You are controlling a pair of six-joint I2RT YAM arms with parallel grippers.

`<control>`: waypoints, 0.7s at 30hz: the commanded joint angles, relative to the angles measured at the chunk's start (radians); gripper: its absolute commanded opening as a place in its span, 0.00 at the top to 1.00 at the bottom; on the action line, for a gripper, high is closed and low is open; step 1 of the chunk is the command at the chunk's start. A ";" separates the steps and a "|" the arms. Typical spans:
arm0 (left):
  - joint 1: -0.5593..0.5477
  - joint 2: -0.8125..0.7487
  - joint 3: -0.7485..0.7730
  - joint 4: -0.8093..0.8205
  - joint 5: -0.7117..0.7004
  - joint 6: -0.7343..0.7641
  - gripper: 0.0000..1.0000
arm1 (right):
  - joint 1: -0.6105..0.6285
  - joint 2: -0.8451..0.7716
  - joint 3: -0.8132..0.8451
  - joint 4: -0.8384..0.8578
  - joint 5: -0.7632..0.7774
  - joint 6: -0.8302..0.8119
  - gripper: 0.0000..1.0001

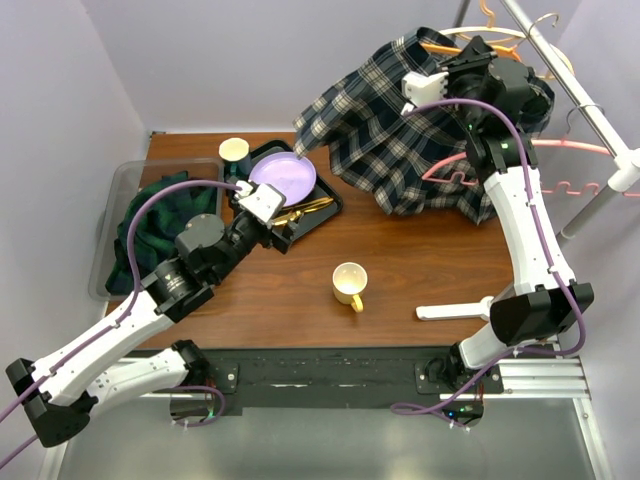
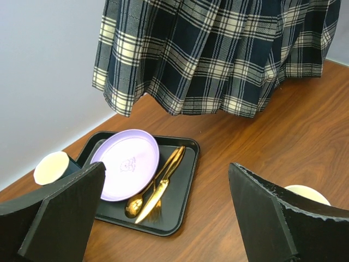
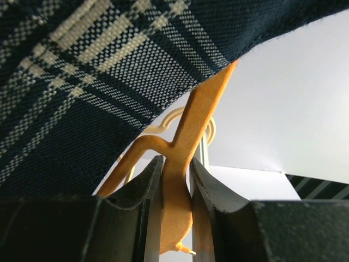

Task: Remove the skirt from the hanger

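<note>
Top external: pleated navy-white plaid skirt bunched over orange hanger.

The navy-and-cream plaid skirt covers the far end of the orange plastic hanger. The left wrist view cuts off the skirt's top, and a black finger half-hides the cream mug.

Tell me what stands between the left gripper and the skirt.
Nothing visible does. The open left gripper faces the hanging skirt across bare air; the black tray lies lower, on the table, under the path.
</note>
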 commanded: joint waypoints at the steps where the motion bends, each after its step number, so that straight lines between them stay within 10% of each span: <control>1: -0.005 -0.011 0.001 0.054 0.010 -0.025 0.00 | -0.002 -0.077 0.090 0.166 -0.045 0.003 1.00; 21: -0.003 -0.009 0.005 0.054 0.016 -0.036 0.00 | 0.004 -0.141 0.019 0.100 -0.143 0.064 1.00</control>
